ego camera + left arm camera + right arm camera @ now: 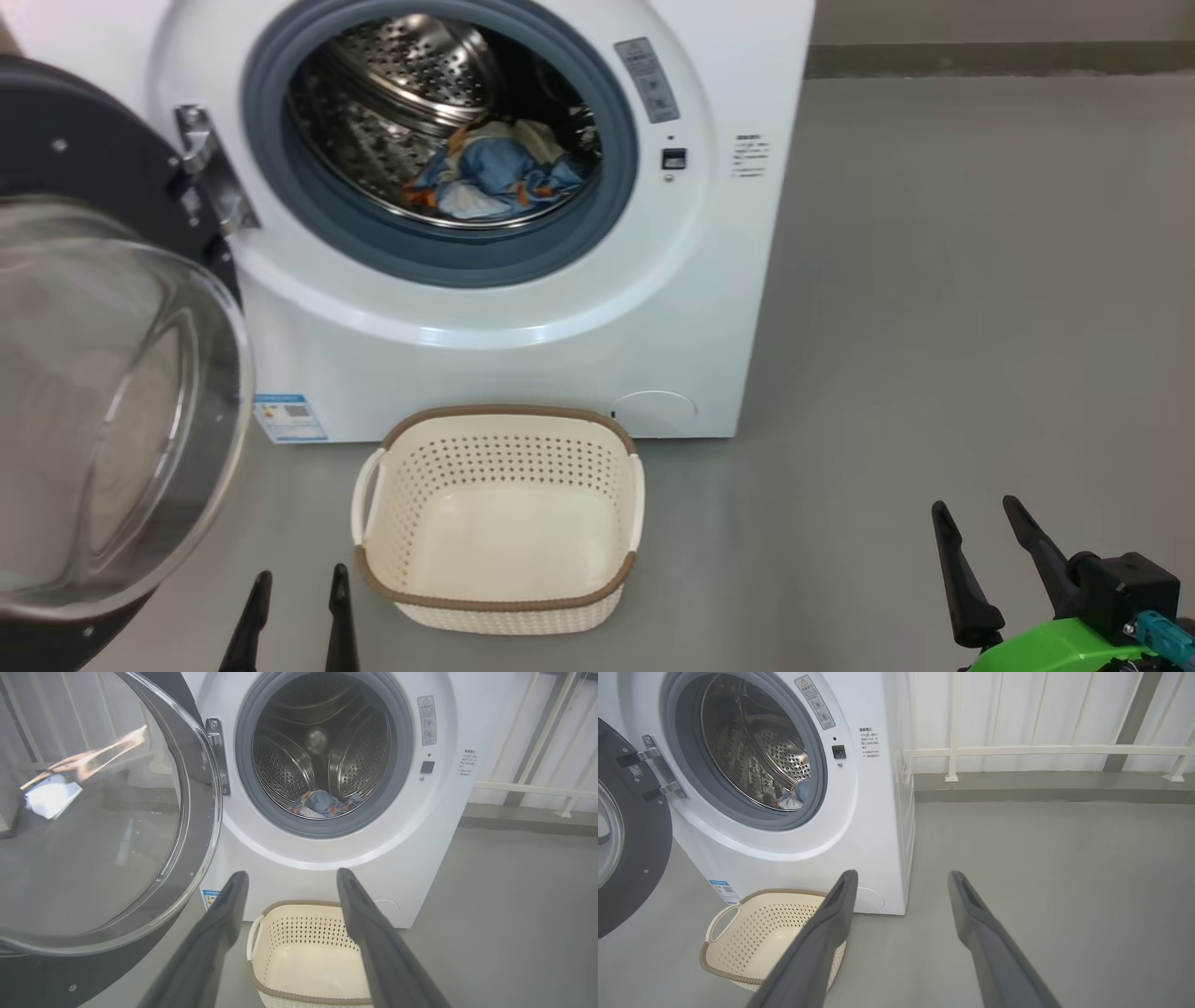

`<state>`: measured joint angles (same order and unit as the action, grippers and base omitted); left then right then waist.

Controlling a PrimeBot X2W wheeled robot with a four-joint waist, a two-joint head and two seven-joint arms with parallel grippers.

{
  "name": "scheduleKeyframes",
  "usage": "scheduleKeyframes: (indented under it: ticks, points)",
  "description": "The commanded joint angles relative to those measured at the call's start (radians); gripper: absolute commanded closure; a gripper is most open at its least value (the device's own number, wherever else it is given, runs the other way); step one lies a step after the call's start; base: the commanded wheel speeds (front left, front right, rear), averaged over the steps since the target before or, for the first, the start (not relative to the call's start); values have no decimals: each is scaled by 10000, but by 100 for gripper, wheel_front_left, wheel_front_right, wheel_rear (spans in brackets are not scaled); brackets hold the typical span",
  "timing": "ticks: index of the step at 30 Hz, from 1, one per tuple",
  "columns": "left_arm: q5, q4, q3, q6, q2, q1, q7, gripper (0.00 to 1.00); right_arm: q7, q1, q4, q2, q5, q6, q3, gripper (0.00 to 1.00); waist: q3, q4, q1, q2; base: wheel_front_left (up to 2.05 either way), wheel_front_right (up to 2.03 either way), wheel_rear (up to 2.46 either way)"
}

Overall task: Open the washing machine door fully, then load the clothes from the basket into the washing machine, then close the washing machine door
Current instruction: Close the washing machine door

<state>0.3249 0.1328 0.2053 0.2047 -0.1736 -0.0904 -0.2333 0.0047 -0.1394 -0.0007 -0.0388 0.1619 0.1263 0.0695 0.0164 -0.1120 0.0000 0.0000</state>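
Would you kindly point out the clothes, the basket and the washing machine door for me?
clothes (pixel 499 168): head view, on the blue fabric.
basket (pixel 504 457): head view, on its perforated back wall.
washing machine door (pixel 112 411): head view, on its glass porthole.

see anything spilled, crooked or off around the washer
Nothing stands out. The clothes lie fully inside the washer, the basket stands upright and empty in front of it, and the door is swung wide open on its hinge.
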Motion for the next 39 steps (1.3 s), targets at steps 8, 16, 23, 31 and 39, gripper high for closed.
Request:
scheduleKeyframes:
  ticks: [8,16,23,31,39]
  points:
    - [127,-219,-345,65,-110,139,-118,0,45,115,-313,-114,-63,44,-293,0,135,-1541,0,0,0,0,0]
    - [186,-311,-350,80,-231,46,-57,0,9,18,-258,-114,83,44,-443,0,264,-2674,0,0,0,0,0]
    - [260,-347,-332,74,-287,-8,-30,0,-80,10,-134,-114,220,44,-600,0,321,-3318,0,0,0,0,0]
    - [316,-419,-336,133,-344,-66,2,0,-98,47,-85,-114,239,44,-665,0,307,-3649,0,0,0,0,0]
    - [393,-424,-305,155,-325,-92,-19,0,-68,42,-93,-114,239,44,-710,0,315,-3763,0,0,0,0,0]
